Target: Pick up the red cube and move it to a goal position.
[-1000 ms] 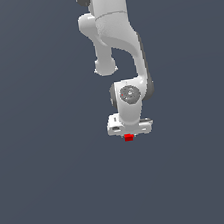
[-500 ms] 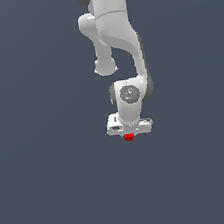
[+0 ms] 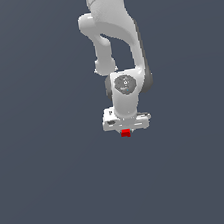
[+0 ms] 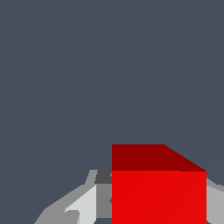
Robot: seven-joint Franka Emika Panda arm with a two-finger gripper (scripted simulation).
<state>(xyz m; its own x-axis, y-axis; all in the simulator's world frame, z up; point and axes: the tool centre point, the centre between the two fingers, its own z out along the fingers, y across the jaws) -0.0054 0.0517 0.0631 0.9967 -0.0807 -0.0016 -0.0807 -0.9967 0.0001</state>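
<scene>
White gripper (image 3: 126,130) points down from arm (image 3: 116,37), fingers (image 4: 83,205) closed against red cube (image 3: 125,133), cube clamped between them. Cube faces plain, no writing or markings legible. Grey background (image 3: 41,169) all around.

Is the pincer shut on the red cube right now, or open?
Shut on it, apparently: in the wrist view the red cube sits between the grey fingers, and outside it sits directly under the pincer.
</scene>
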